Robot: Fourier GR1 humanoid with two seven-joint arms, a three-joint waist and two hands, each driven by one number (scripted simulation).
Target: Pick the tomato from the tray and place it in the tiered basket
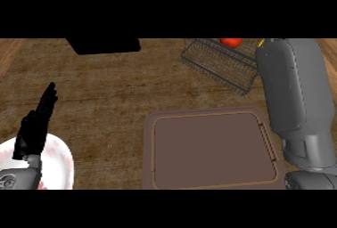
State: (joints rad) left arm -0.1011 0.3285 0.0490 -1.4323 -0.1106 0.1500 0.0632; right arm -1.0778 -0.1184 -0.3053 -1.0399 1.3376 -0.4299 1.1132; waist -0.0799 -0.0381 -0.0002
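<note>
A white plate (pixel 59 156) is seen at the near left, with the left hand (pixel 36 124) above it, fingers straight and released. A brown tray (pixel 214 151) lies at the near centre-right. The right forearm (pixel 296 98) stretches far along the right side; its hand is hidden, so its state cannot be told. The tomato (pixel 230 42) sits in the wire tiered basket (pixel 220 67) at the far right.

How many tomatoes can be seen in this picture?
1. The tomato is at the top edge, in the wire basket, beside the right forearm. The tray holds none. The forearm may hide others.
</note>
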